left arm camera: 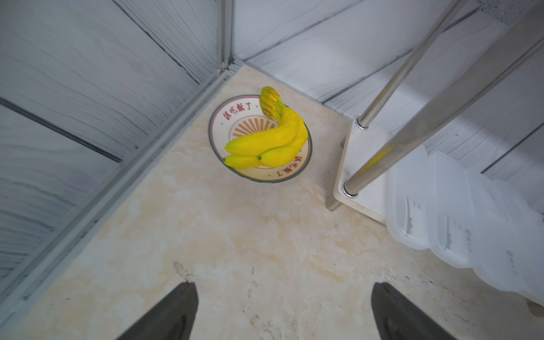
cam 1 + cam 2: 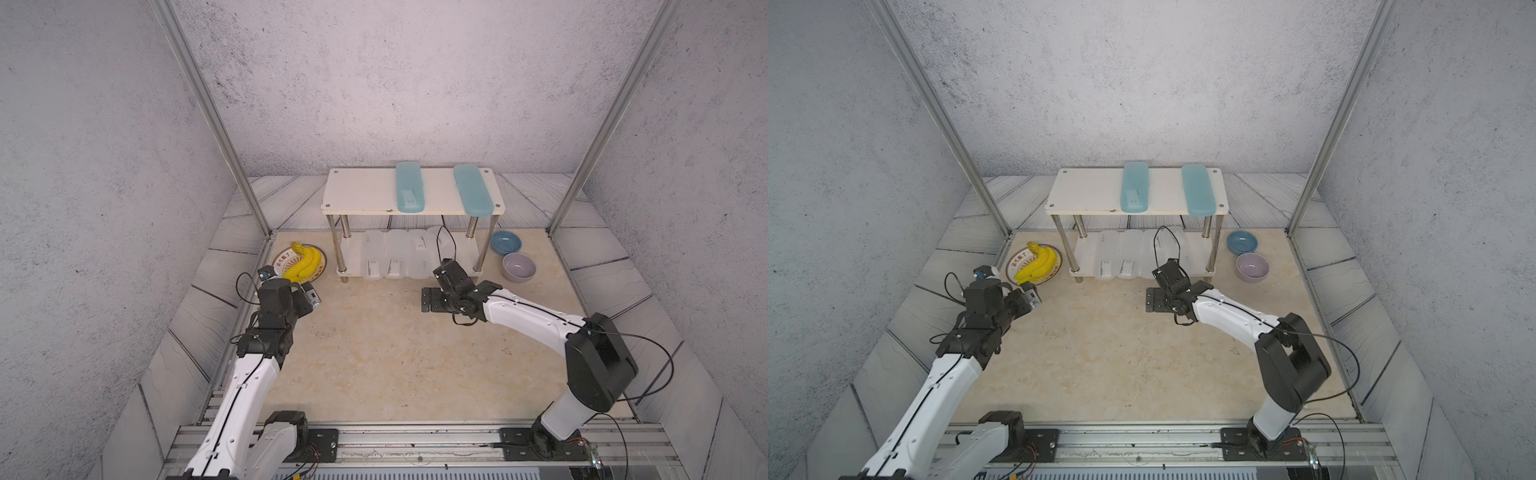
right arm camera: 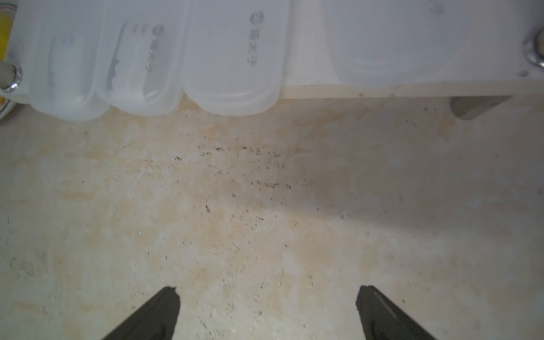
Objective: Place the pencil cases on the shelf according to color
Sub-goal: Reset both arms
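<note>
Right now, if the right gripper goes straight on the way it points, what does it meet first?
Likely the overhanging end of a clear case on the shelf's lower board. The right gripper, open and empty, looks tilted down, so it may touch the table first; depth is unclear.

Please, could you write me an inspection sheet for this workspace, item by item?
Surface: beige marbled tabletop, dark specks before the shelf.
Job's things: two teal pencil cases lie on the shelf's top board; four frosted pencil cases side by side on its lower board, three overhanging the front edge.
Clutter: bananas on a plate beside the shelf; blue bowl and lilac bowl at its other side.
Grippers: left pincer open, empty, facing the plate; right pincer open, empty, before the lower board.
Cables: black cable loops at the right wrist, before the frosted cases; more run along both arms.
Surroundings: grey speckled walls, aluminium posts, rail at the front.
</note>
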Controlling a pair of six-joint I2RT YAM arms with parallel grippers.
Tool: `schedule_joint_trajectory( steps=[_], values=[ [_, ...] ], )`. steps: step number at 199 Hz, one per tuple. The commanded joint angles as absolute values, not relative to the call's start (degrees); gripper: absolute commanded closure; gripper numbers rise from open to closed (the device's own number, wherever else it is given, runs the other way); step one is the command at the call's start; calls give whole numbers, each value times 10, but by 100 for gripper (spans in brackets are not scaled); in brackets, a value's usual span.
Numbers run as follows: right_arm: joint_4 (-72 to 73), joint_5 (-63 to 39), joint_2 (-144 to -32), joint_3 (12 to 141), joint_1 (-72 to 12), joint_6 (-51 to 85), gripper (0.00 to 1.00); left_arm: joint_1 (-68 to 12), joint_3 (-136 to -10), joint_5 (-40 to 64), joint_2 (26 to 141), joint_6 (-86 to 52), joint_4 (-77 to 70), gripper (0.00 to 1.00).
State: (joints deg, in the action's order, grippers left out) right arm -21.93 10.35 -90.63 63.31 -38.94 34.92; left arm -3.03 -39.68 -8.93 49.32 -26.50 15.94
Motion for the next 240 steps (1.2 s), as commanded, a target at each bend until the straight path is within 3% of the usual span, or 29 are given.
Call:
schedule_joint_trajectory(
  steps=[1, 38, 72, 96, 139, 183, 210, 240],
  values=[
    [-216, 208, -833, 583, -390, 331, 0, -34, -332, -159, 452, -212, 75, 1],
    [-244, 491, -769, 539, -383, 301, 0, -33, -245, -170, 502, -126, -118, 1],
    [-199, 558, -767, 527, -334, 184, 0, -34, -267, -231, 631, -142, -163, 1],
    [-149, 559, -756, 511, -282, 149, 0, -34, -251, -301, 698, -150, -220, 1],
    [0, 462, -737, 436, -159, 111, 0, -33, -221, -265, 743, -86, -345, 1],
    [124, 422, -751, 373, -89, 99, 0, -33, -200, -190, 841, -33, -510, 1],
    [263, 357, -771, 311, -62, 78, 0, -33, -233, -150, 883, -14, -487, 1],
    [289, 289, -833, 314, -53, 81, 0, -26, -246, -132, 881, -18, -458, 1]
  ],
)
